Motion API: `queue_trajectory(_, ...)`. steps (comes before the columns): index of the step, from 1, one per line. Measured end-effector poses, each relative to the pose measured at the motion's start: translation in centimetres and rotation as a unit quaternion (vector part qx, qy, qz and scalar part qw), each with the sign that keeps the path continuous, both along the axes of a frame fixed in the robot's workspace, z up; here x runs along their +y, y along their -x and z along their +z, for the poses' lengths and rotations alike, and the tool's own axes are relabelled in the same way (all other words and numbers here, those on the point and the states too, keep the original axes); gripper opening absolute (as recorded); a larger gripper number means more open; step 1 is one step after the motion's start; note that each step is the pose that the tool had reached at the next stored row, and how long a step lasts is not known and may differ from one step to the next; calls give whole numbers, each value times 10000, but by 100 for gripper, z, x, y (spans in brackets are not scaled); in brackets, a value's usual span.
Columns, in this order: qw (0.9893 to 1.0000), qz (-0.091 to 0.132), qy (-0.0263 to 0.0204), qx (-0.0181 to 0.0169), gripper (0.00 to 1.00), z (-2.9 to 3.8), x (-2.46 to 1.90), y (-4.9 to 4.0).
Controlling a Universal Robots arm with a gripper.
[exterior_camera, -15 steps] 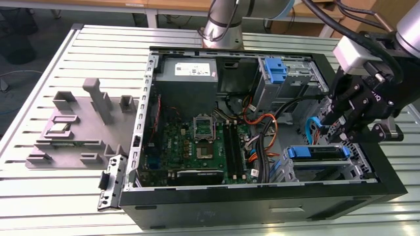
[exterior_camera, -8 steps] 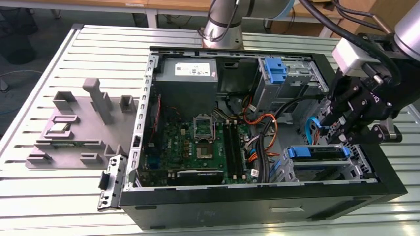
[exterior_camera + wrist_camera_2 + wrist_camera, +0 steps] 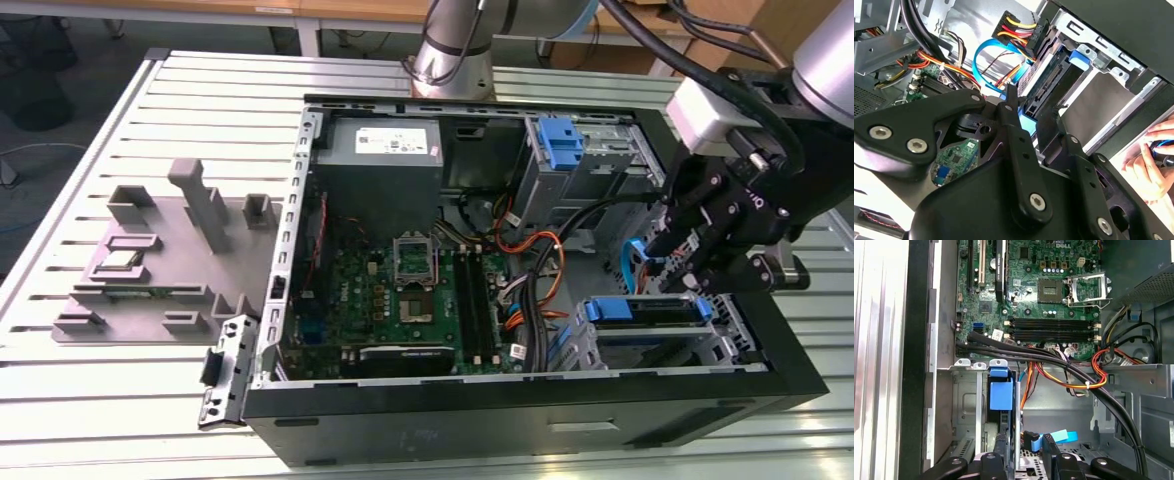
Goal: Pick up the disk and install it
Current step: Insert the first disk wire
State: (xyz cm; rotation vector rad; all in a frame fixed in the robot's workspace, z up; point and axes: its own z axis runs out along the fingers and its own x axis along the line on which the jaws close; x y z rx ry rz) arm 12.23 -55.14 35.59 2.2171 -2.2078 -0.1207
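In the second wrist view the disk (image 3: 1054,75) lies directly ahead of the gripper (image 3: 1035,112), standing on edge in the metal drive cage (image 3: 1104,85). Its long axis runs straight away from you, into the cage, and its connector edge faces the cables. You are right at its near end, touching or nearly so. The pincer is part open, not yet clenched on it. In the exterior view the gripper (image 3: 674,255) hangs over the open computer case (image 3: 534,420) toward the exterior view's right.

Cables (image 3: 1064,365) crowd the drive bay (image 3: 969,415)
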Motion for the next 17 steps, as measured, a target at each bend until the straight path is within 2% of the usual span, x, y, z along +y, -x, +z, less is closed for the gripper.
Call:
queue_trajectory(4,10000,0,0,-3,42,0,-2,5)
queue_trajectory(9,10000,0,0,-73,42,-7,-13,11)
queue_trajectory(17,10000,0,0,-74,42,-8,-13,13)
